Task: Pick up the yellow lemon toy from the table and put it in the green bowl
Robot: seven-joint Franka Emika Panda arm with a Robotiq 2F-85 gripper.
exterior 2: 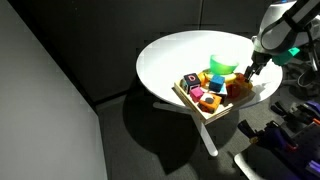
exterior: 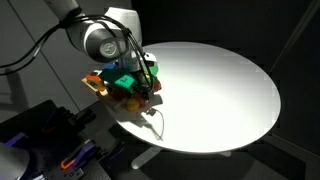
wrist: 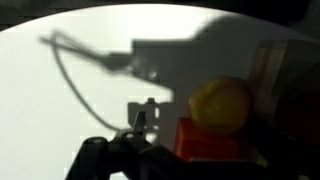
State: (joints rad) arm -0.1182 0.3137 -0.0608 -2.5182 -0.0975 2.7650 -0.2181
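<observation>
The yellow lemon toy [wrist: 220, 103] sits right of centre in my wrist view, directly above a red block [wrist: 205, 142]. It looks nearly round, so I cannot tell which way its long axis runs. In an exterior view the green bowl [exterior 2: 222, 65] stands in the toy tray [exterior 2: 190, 104], at its far end, and the gripper [exterior 2: 254, 68] hangs beside the bowl; it is parted.

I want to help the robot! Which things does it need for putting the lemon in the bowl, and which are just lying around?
Needed: yellow lemon toy, green bowl, gripper, wooden tray, table.
Just lying about: red block, other coloured toy pieces.
</observation>
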